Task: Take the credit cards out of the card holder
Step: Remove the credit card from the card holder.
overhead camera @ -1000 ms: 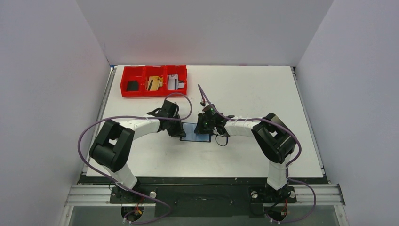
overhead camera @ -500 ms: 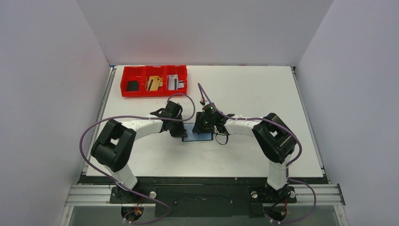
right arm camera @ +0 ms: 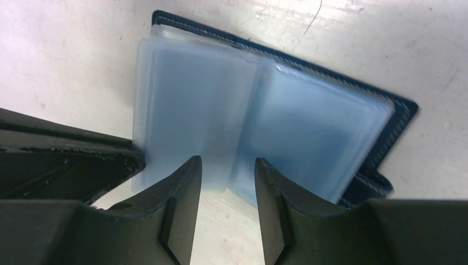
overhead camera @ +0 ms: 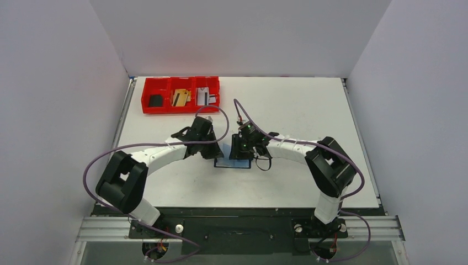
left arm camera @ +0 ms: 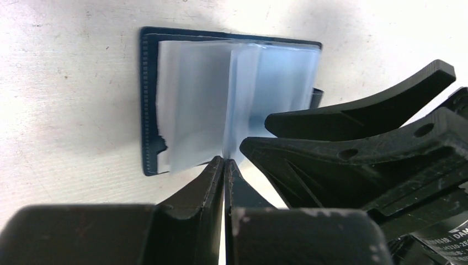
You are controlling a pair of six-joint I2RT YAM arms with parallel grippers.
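Observation:
The card holder [overhead camera: 234, 162] lies open on the table, dark navy with clear blue-grey sleeves [left arm camera: 193, 110]. My left gripper [left arm camera: 223, 160] is shut, its tips pinching the edge of one sleeve leaf that stands up at the middle fold. My right gripper [right arm camera: 227, 165] is open, its fingers either side of the sleeves' near edge [right arm camera: 221, 138] with nothing gripped. No card shows inside the sleeves. The credit cards lie in a red tray: black [overhead camera: 156, 100], tan-gold [overhead camera: 179, 97] and silvery-grey [overhead camera: 205, 97].
The red three-compartment tray [overhead camera: 182, 110] stands at the back left of the table. Both arms meet over the card holder at the table's middle, purple cables looping above them. White walls close in both sides.
My right gripper has opened from shut. My left gripper has closed fully on the sleeve edge, and the left arm's elbow has swung out to the left.

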